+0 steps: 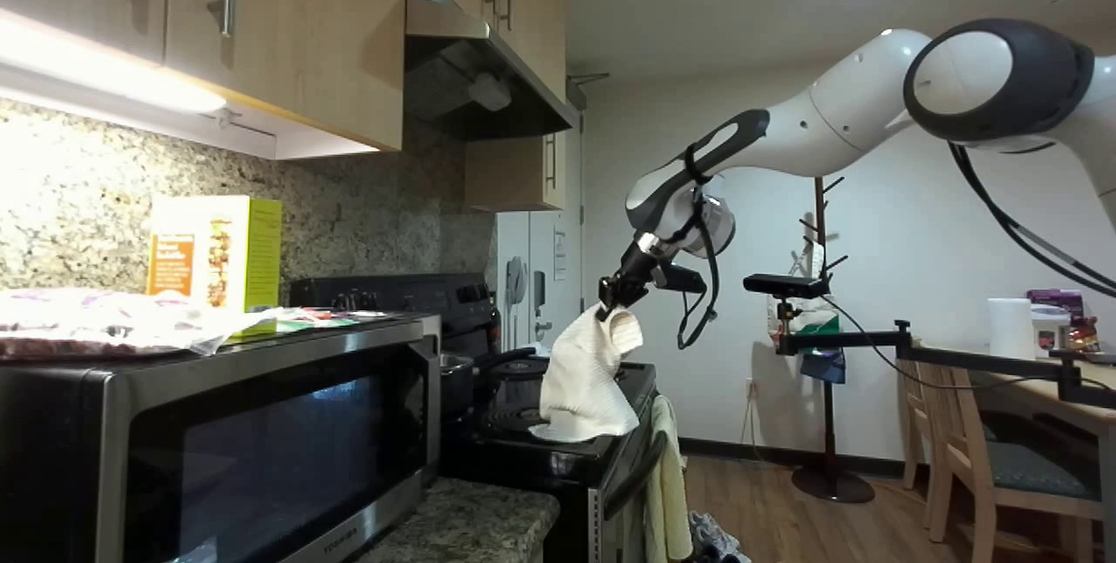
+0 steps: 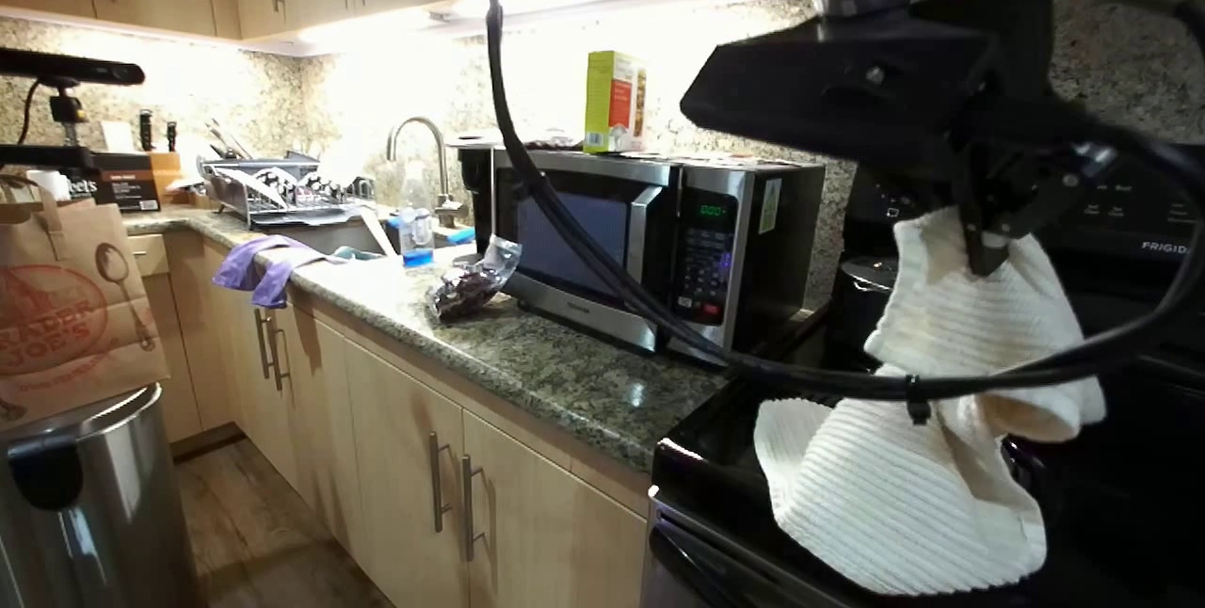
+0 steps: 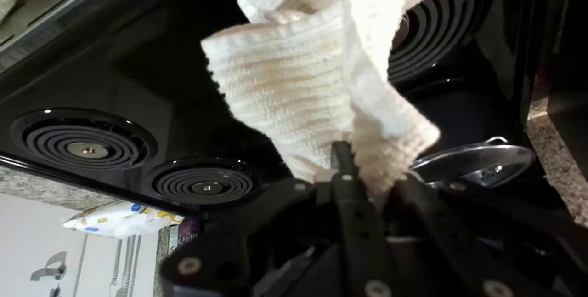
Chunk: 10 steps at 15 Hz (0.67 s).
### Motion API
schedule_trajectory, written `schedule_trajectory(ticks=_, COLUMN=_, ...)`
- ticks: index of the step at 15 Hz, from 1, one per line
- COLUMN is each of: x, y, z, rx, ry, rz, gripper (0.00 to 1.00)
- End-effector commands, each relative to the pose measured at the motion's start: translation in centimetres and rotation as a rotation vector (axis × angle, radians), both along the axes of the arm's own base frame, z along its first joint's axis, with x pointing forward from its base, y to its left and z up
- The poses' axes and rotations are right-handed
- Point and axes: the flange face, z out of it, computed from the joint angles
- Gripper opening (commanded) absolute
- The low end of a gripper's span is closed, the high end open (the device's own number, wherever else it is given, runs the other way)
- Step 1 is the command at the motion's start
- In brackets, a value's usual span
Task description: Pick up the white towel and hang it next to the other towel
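The white towel (image 1: 580, 380) hangs in loose folds from my gripper (image 1: 608, 301) over the black stovetop (image 1: 545, 456). In an exterior view its ribbed folds (image 2: 904, 495) hang below the gripper (image 2: 988, 250), and its lower end spreads low over the stove front; whether it touches is hard to tell. In the wrist view the fingers (image 3: 372, 175) are closed on a bunched part of the white towel (image 3: 285, 81). The other towel (image 1: 665, 476), pale yellow, hangs over the oven handle (image 1: 632, 480) at the stove's front.
A microwave (image 1: 296, 450) stands on the counter beside the stove, with a box (image 1: 261, 258) on top. A range hood (image 1: 488, 66) overhangs the stove. A pot with a glass lid (image 3: 477, 163) and coil burners (image 3: 87, 150) are on the stovetop.
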Motion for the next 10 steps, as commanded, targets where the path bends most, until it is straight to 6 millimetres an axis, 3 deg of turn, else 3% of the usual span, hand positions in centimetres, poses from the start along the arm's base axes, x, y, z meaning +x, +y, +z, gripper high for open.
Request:
schedule_trajectory(ticks=1, x=-2.2, y=-1.0, z=5.0, rx=0.023, ry=-0.019, rz=-0.067, gripper=0.08)
schedule_trajectory(ticks=6, x=-5.1, y=-2.4, z=10.3, rx=0.015, ry=-0.058, rz=-0.102, gripper=0.09)
schedule_trajectory(ticks=10, x=-5.9, y=-2.4, z=10.9, rx=0.013, ry=-0.036, rz=-0.048, gripper=0.09)
